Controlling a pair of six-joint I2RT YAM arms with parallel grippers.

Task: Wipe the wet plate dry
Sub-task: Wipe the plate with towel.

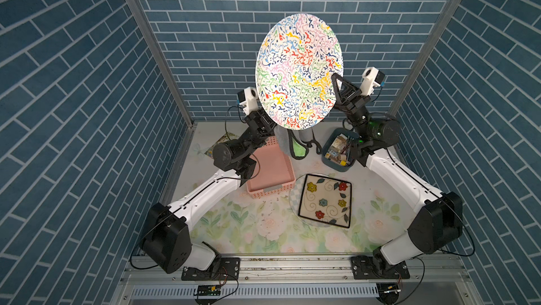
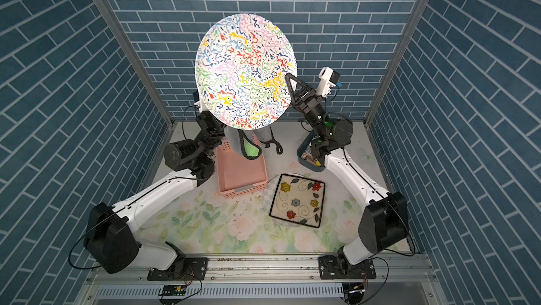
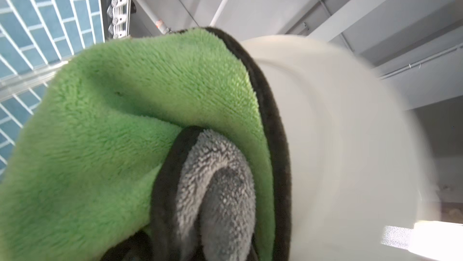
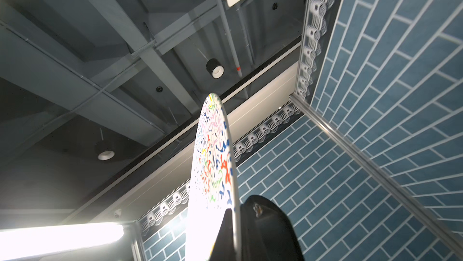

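Right wrist view is showing the right claw (image 4: 238,218) clenching the rim of the round squiggle-patterned plate (image 4: 213,157), which is standing edge-on up the middle of the frame. In both top views the plate (image 1: 298,71) is hanging in the air in the upper centre of the frame, near upright, with its patterned face toward the camera, well above the bench (image 1: 263,230). The left claw (image 1: 267,121) is sitting behind the plate's lower left edge, with its fingertips hidden there. It is clamped on a green-and-grey microfibre cloth (image 3: 125,122), which in the left wrist view is lying against the plate's white back. Part of the cloth is dangling below the plate. On the bench, a pink basket (image 1: 270,169) is sitting at centre left and a blue bin (image 1: 325,154) of small items at centre right. Below them a square flowered plate (image 1: 325,204) is lying on a round chequered plate (image 1: 295,198).
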